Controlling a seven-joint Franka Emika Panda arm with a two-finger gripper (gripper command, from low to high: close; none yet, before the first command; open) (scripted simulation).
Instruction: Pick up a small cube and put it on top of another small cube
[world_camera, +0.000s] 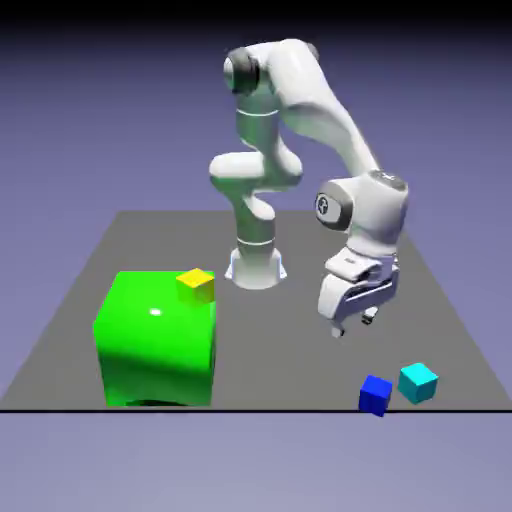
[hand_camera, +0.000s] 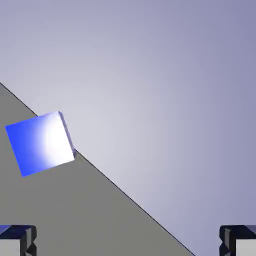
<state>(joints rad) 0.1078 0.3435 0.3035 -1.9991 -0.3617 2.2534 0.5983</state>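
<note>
a: exterior view first. where's the gripper?

b: it hangs above the grey table, off the surface, with nothing in it. the small dark blue cube sits near the table's front edge, below the gripper and a bit toward the exterior view's right. the cyan small cube is just beside it, further right.

a: and the rest?

b: a big green cube stands at the exterior view's left, with the yellow small cube at its top far corner.

a: hand view?

b: the two fingertips sit at the bottom corners, spread wide, with bare table between them. the dark blue cube shows upper left, right by the table's edge, well clear of the fingers.
</note>
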